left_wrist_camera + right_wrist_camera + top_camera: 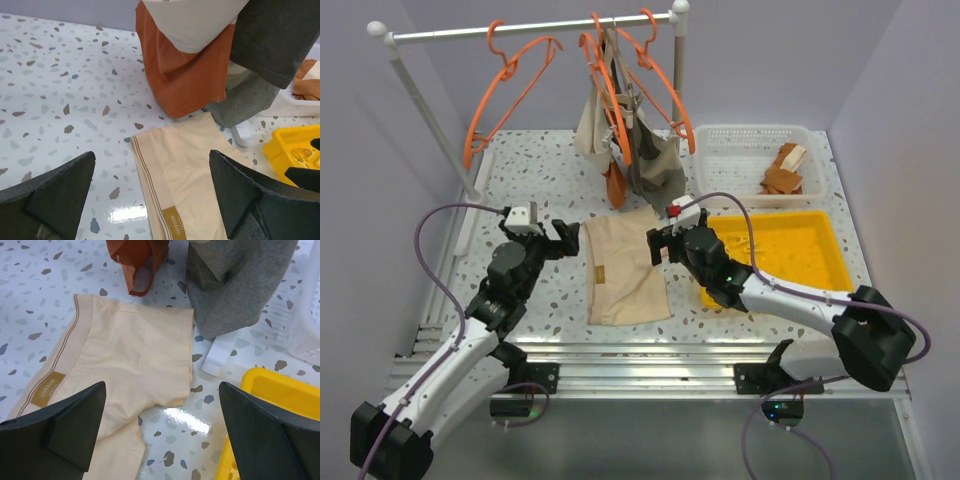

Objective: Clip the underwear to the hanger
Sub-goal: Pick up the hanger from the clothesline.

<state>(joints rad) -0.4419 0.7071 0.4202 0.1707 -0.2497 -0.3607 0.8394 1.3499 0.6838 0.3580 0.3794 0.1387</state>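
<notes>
1. The underwear [623, 272] lies flat at the centre of the desk [520, 170]. It is not on any hanger, and its waistband edge faces 9 o'clock.
2. A brown label [175, 222] sits on the waistband. The left wrist view shows the cloth [185, 175] between the fingers but not touched by them.
3. Left pincer [563, 240] is at 9 o'clock of the underwear, just beside its edge. It is spread wide with nothing in it, and both dark fingers [55, 195] are clear of the cloth.
4. Right pincer [658, 245] is at 3 o'clock of the underwear, at its upper corner. It is also spread wide and empty, above the cloth [125, 355].
5. The hanger [506, 66], orange and bare, hangs on the rail [530, 28] at 11 o'clock, well apart from the underwear.
6. More orange hangers are on the rail at 12 o'clock. They carry a dark grey garment [655, 160] and a rust-orange cloth [615, 185], whose hems reach just beyond the underwear's far edge.
7. A yellow tray [820, 270] is at 3 o'clock and a white basket [720, 150] at 1 o'clock.
</notes>
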